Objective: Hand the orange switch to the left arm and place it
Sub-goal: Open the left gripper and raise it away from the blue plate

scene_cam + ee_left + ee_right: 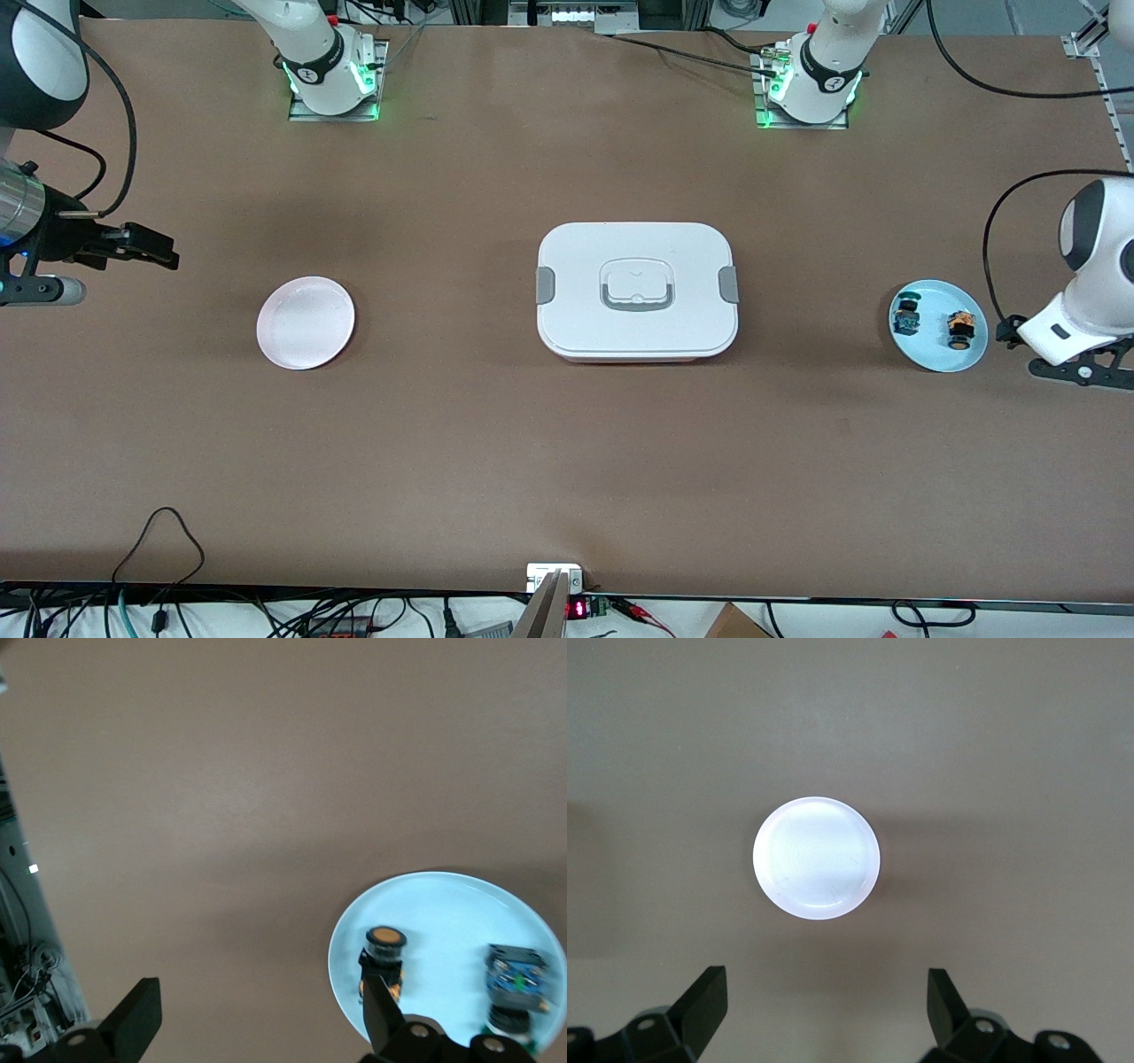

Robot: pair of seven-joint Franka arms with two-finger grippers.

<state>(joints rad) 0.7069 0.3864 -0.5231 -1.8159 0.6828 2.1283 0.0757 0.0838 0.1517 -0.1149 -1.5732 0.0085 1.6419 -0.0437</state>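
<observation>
The orange switch (959,328) lies on a light blue plate (937,350) toward the left arm's end of the table; it also shows in the left wrist view (383,958). A blue-and-teal component (905,315) lies beside it on the same plate. My left gripper (1063,370) is open and empty over bare table beside that plate; in its wrist view (257,1023) one finger overlaps the switch. The white box (636,288) stands closed at the table's middle. My right gripper (151,248) is open and empty over the right arm's end of the table.
An empty pale pink plate (306,322) lies between the box and the right gripper; it shows in the right wrist view (816,858), where the gripper (824,1001) shows open. Cables hang along the table's near edge.
</observation>
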